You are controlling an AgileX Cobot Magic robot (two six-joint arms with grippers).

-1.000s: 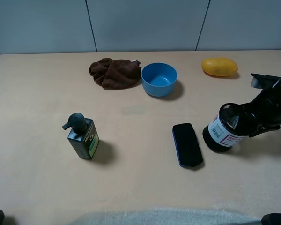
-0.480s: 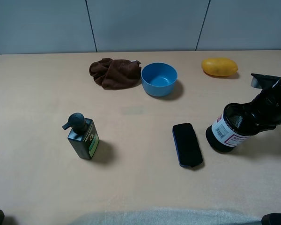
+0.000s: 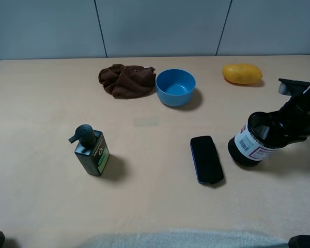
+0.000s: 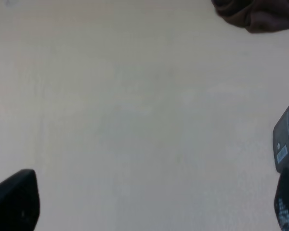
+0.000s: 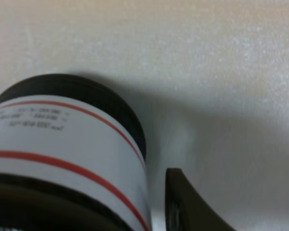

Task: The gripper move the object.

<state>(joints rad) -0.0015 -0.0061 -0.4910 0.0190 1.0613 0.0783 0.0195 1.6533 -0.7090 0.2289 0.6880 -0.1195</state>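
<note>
The black wire-mesh pen cup [image 3: 254, 141] with a white-and-red label stands tilted at the right of the table, its base on or just above the surface. My right gripper [image 3: 280, 129] comes in from the right edge and is shut on the cup's upper rim. The right wrist view shows the cup's label and black base [image 5: 72, 144] close up, with one dark finger [image 5: 183, 202] beside its wall. My left gripper [image 4: 149, 207] is open and empty over bare table; its two fingertips [image 4: 14, 202] show at the frame's corners.
A flat black case [image 3: 206, 159] lies just left of the cup. A dark green pump bottle [image 3: 91, 151] stands at the left. A blue bowl [image 3: 175, 87], a brown cloth [image 3: 126, 80] and a yellow fruit [image 3: 242, 73] lie at the back.
My right gripper has moved the cup a little to the right, away from the black case. Nothing else has moved.
</note>
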